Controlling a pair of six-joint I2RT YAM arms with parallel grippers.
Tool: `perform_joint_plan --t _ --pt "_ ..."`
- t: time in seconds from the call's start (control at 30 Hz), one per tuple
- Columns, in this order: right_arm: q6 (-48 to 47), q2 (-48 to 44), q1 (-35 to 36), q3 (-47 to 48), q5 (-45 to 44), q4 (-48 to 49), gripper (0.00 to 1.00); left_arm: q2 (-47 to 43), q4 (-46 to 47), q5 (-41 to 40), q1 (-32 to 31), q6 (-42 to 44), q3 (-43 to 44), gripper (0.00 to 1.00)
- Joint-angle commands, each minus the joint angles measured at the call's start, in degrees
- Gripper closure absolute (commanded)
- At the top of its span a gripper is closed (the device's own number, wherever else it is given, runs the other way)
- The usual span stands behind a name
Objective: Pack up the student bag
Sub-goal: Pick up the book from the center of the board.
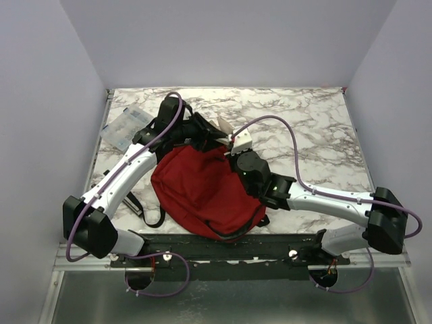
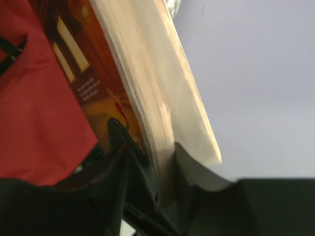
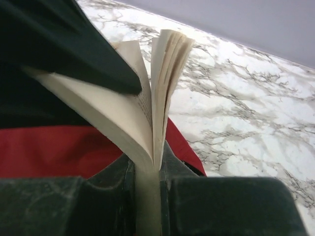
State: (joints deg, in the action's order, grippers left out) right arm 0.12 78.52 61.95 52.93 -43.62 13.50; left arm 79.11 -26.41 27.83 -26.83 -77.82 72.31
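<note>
Case (image 1: pixel 125 126): clear plastic, lying on the tabletop (image 1: pixel 310 128) in the upper left of the frame.
Left arm (image 1: pixel 135 165): its jaws are opening around the book's edge.
Bag (image 1: pixel 202 192): red, lying in the middle of the frame between both arms; its opening is hidden.
Right arm (image 1: pixel 324 199): its jaws grip the same book, pages fanned out.
Progress: early, I judge. The book is held above the bag's upper end, not inside, and the case is not packed.

student bag (image 1: pixel 202 192): was dark red cloth, soft and matt
book (image 2: pixel 162 98): had cream paper pages, matt; its orange cover looked glossy
table (image 1: pixel 317 128): was marble-patterned, smooth, faintly shiny
case (image 1: pixel 127 127): was clear plastic, glossy
</note>
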Motion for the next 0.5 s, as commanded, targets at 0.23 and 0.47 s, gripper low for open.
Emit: perform_joint_plan --t 0.23,0.47 --pt "21.7 -10.54 -22.27 -5.71 21.51 -6.34 0.99 -9.21 -1.17 -16.26 -2.1 27.04 -1.46 0.04" --pt "33.51 -14.36 -35.71 -4.99 26.58 -21.61 0.99 -8.42 -1.62 -25.83 -16.74 45.22 -0.93 0.04"
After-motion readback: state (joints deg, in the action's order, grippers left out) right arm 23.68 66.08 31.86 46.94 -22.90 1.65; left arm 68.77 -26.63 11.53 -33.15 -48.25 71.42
